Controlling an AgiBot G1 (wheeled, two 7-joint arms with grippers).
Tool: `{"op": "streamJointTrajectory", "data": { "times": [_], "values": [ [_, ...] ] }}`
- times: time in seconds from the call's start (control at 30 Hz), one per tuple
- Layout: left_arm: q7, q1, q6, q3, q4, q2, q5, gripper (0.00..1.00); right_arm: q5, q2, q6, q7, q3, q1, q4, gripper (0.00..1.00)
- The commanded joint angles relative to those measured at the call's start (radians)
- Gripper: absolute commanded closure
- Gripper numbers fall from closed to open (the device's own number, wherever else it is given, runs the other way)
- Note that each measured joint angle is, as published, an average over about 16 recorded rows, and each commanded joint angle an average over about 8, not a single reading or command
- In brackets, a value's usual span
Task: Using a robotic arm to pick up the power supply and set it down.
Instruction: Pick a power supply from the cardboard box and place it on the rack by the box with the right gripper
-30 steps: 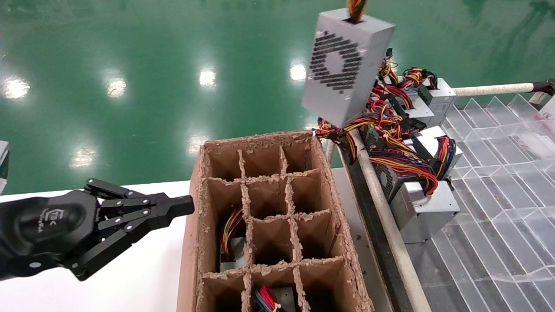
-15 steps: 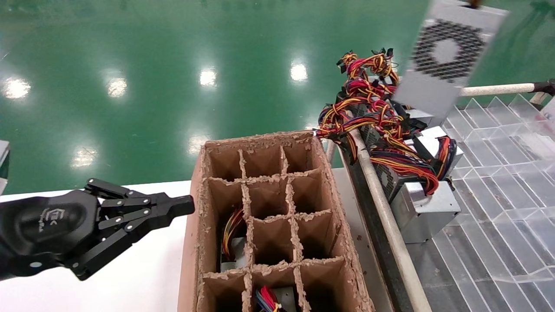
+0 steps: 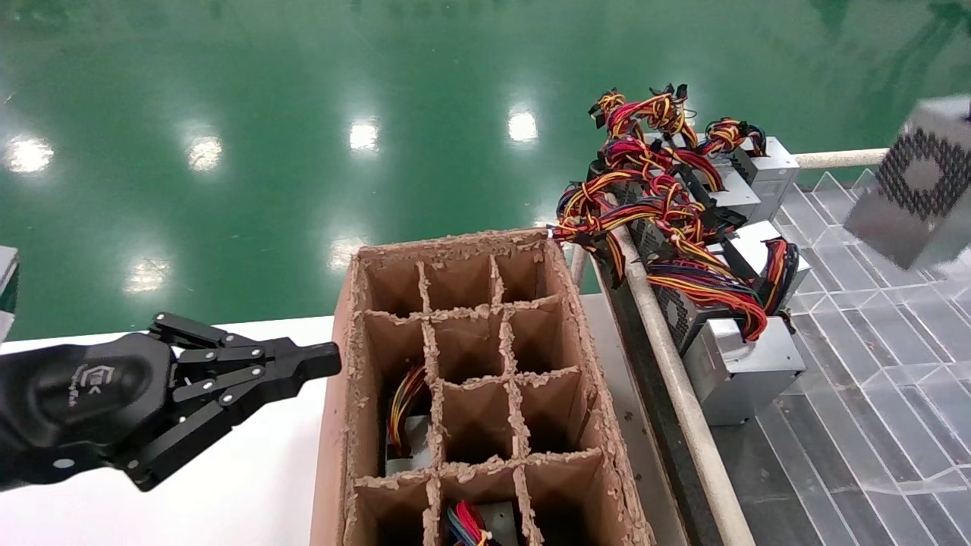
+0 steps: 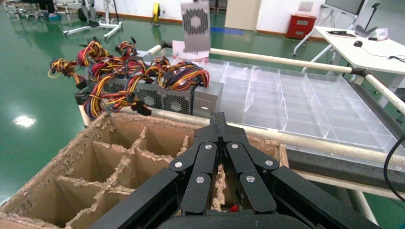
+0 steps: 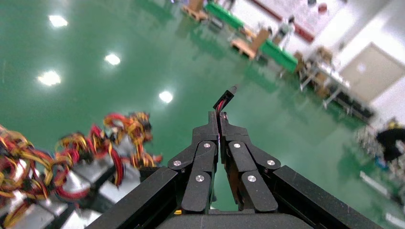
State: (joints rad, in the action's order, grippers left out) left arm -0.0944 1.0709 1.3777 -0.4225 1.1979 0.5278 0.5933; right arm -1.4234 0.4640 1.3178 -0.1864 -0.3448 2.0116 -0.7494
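1. Currently the power supply [image 3: 922, 186] hangs in the air at the right edge of the head view, tilted, vent face toward the camera, above the clear plastic tray [image 3: 872, 341]. In the left wrist view it shows small at top centre [image 4: 195, 25], upright, vent face forward.
2. Right hand [image 5: 218, 121]: seen only in its own wrist view, fingers clenched together on a thin red and black wire [image 5: 224, 101] that sticks out past the tips. That view does not show the metal box itself.
3. Left hand [image 3: 322, 359]: lower left of the head view, over the white desk [image 3: 250, 485], fingers closed with nothing between them, tips just beside the left wall of the cardboard box [image 3: 334, 425].
4. Cardboard box: brown, ragged-edged, split by dividers into compartments, bottom centre of the head view. Coloured wires show in two compartments, one in the left column and one at the bottom edge.
5. Other power supplies [image 3: 740, 364]: a row of silver units with tangled red, yellow and black wiring, right of centre, lying along a pale rail [image 3: 667, 356] between the cardboard box and the plastic tray.
6. Green glossy floor [image 3: 265, 114] fills the upper part of the head view.
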Motion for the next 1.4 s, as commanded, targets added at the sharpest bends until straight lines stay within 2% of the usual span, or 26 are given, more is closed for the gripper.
{"op": "streamJointTrajectory", "data": {
  "times": [0.03, 0.4, 0.87, 1.13, 1.4],
  "values": [
    [0.0, 0.0, 0.0, 0.0, 0.0, 0.0, 0.0, 1.0, -0.001, -0.006, -0.013, 0.018, 0.0, -0.024, 0.026, 1.0],
    [0.0, 0.0, 0.0, 0.0, 0.0, 0.0, 0.0, 1.0, 0.033, 0.085, -0.098, 0.207, 0.018, -0.096, 0.289, 1.0],
    [0.0, 0.0, 0.0, 0.0, 0.0, 0.0, 0.0, 1.0, 0.048, 0.228, -0.193, 0.403, 0.031, -0.036, 0.575, 1.0],
    [0.0, 0.0, 0.0, 0.0, 0.0, 0.0, 0.0, 1.0, 0.064, 0.243, -0.237, 0.45, 0.044, -0.008, 0.661, 1.0],
    [0.0, 0.0, 0.0, 0.0, 0.0, 0.0, 0.0, 1.0, 0.056, 0.246, -0.221, 0.477, 0.04, 0.021, 0.69, 1.0]
  ]
}}
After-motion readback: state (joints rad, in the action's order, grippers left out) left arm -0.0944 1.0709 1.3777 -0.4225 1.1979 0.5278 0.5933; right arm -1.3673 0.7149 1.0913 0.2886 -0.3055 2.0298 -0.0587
